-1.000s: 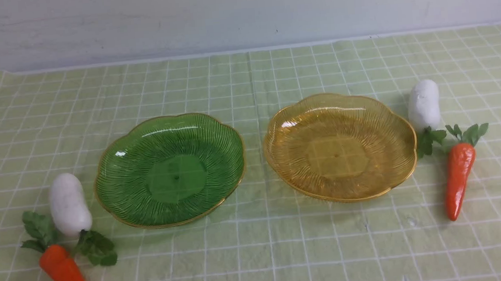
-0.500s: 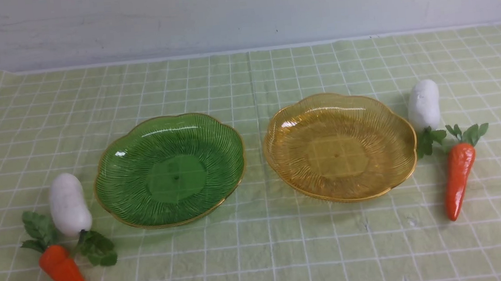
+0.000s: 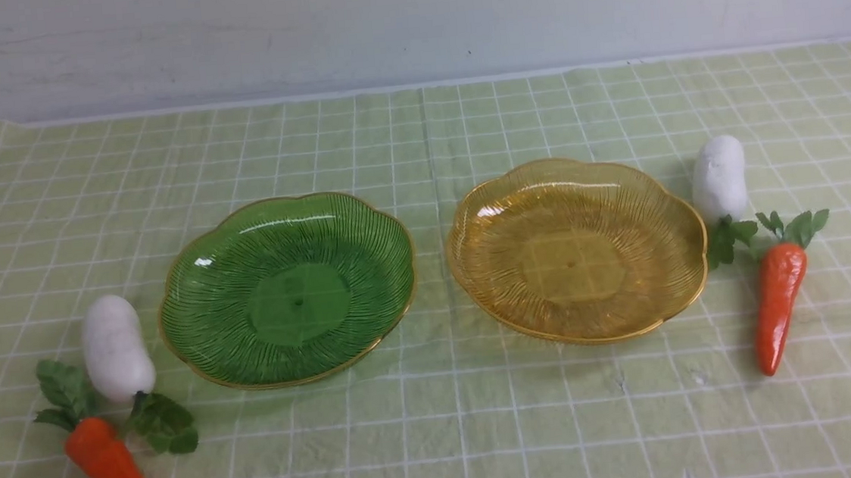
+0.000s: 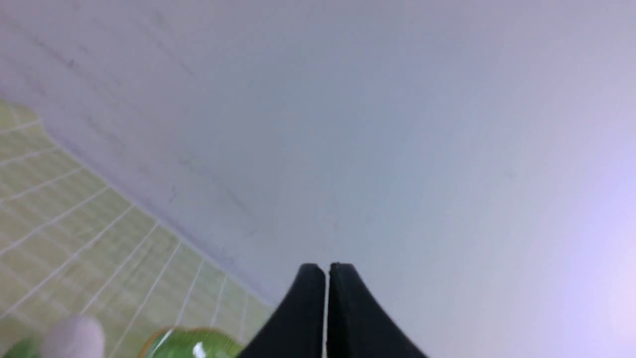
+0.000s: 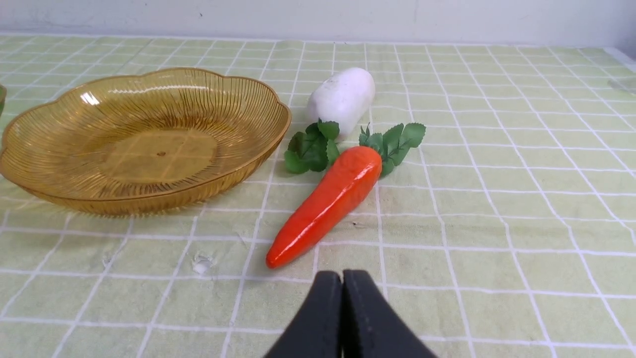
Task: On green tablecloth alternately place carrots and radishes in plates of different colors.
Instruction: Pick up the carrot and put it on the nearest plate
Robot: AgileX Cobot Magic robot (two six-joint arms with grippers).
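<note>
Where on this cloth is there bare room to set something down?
Bare green tablecloth runs wide behind the green plate and amber plate, and along the near edge between the left carrot and right carrot. Crowded: outside each plate, beside the left radish and right radish.

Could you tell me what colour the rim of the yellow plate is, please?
The yellow plate has a thin gold rim, clearest in the right wrist view.

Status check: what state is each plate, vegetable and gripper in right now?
Green plate: empty, upright on the cloth.
Amber plate: empty, upright.
Left radish: lying on the cloth beside the green plate.
Left carrot: lying on the cloth.
Right radish: lying on the cloth beside the amber plate.
Right carrot: lying on the cloth.
Left gripper: shut, holding nothing.
Right gripper: shut, holding nothing.
</note>
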